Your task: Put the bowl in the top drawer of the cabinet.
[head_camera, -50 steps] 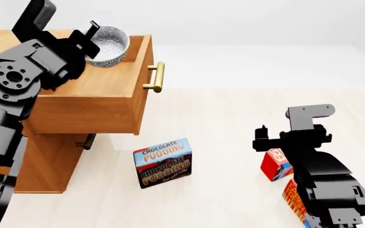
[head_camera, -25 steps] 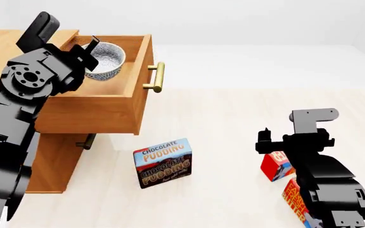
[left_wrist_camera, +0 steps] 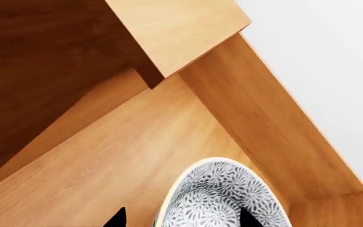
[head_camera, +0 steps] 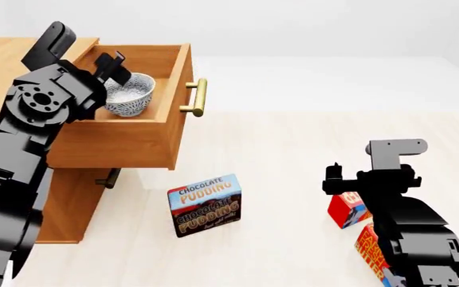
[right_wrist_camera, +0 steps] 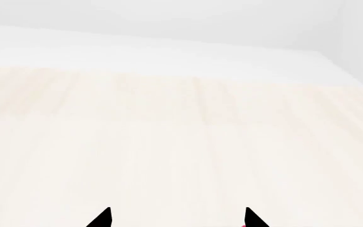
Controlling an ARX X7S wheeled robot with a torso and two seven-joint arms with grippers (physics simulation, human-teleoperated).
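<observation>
Two arms appear in the head view. Compared with one second ago, the left gripper (head_camera: 119, 70) has come down with the bowl (head_camera: 129, 94): earlier the bowl was held high above the front edge of the top drawer (head_camera: 138, 134), whereas it now sits low inside the drawer cavity, near the front panel. One black finger still overlaps the bowl's rim at its far side. In the left wrist view the bowl (left_wrist_camera: 222, 198) lies between the two dark fingertips (left_wrist_camera: 116, 219), one tip outside the rim and one showing over the patterned interior, so the jaws straddle the rim; whether they press on it cannot be told. The drawer stands pulled out of the cabinet (head_camera: 10, 66), its brass handle (head_camera: 198, 97) facing the floor area.

The right gripper (head_camera: 333, 176) has shifted only slightly and hovers low over the pale floor (head_camera: 293, 137); its fingertips (right_wrist_camera: 102, 218) stand apart with nothing between them.

Legible writing: the pudding box (head_camera: 205, 205) reads "CHOCOLATE PUDDING" on two faces. A red box (head_camera: 343, 209) and an orange box (head_camera: 373, 250) sit beside the right arm, their lettering mostly hidden by it.
</observation>
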